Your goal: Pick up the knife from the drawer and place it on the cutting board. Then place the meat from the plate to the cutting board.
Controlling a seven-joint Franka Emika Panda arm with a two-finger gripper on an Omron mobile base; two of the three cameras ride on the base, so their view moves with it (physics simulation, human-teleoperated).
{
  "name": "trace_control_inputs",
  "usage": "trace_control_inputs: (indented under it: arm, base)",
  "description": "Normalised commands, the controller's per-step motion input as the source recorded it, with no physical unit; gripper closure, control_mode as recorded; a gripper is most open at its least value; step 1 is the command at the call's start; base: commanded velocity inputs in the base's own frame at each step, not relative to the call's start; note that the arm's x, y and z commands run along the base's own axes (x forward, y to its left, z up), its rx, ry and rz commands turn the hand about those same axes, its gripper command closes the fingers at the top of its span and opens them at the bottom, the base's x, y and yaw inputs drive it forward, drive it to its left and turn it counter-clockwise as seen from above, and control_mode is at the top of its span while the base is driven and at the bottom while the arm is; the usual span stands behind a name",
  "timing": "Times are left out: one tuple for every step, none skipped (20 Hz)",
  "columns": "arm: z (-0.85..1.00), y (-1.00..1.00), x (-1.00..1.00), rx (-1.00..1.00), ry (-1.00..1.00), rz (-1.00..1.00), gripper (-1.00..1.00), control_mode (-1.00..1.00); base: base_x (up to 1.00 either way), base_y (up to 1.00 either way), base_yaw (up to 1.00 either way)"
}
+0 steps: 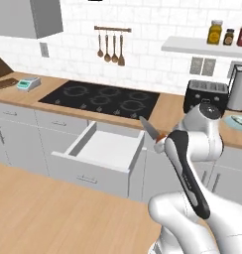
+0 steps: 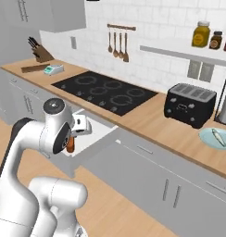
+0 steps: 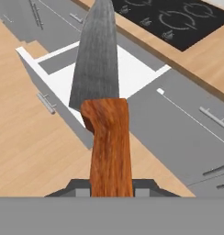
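Left base view: the knife (image 1: pixel 149 128) is raised beside the open drawer (image 1: pixel 100 149); right base view: the end effector (image 2: pixel 71 139) is clamped on its handle above the drawer; hand view: the blade points away from the end effector over the drawer's white inside.

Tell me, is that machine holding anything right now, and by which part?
Yes. The end effector holds the knife by the lower end of its orange-brown handle, blade pointing away from the hand.

There is one knife (image 3: pixel 101 87) in the hand, one open drawer (image 1: pixel 103 147) and one black toaster (image 2: pixel 189 104). Three jars (image 1: pixel 215 32) stand on the shelf (image 1: pixel 202 48). Four utensils (image 1: pixel 110 48) hang on the wall.
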Motion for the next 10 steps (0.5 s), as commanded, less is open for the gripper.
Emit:
trace_control_inputs:
  arm:
    - [0.0,0.0,0.0,0.0,0.0,0.0,1.0,1.0]
    - [0.0,0.0,0.0,0.0,0.0,0.0,1.0,1.0]
    - [0.0,0.0,0.0,0.0,0.0,0.0,1.0,1.0]
    - [0.0,0.0,0.0,0.0,0.0,0.0,1.0,1.0]
    - [0.0,0.0,0.0,0.0,0.0,0.0,1.0,1.0]
    - [0.0,0.0,0.0,0.0,0.0,0.0,1.0,1.0]
    - [0.0,0.0,0.0,0.0,0.0,0.0,1.0,1.0]
    - [0.0,0.0,0.0,0.0,0.0,0.0,1.0,1.0]
    - [0.0,0.0,0.0,0.0,0.0,0.0,1.0,1.0]
    - [0.0,0.0,0.0,0.0,0.0,0.0,1.0,1.0]
  base:
    - [0.48,1.0,0.0]
    - [0.44,1.0,0.0]
    - [0.32,1.0,0.05]
    - [0.27,1.0,0.21]
    - [0.19,1.0,0.33]
    - [0.13,1.0,0.43]
    - [0.12,1.0,0.5]
    - [0.12,1.0,0.54]
    - [0.11,1.0,0.57]
    - [0.16,1.0,0.57]
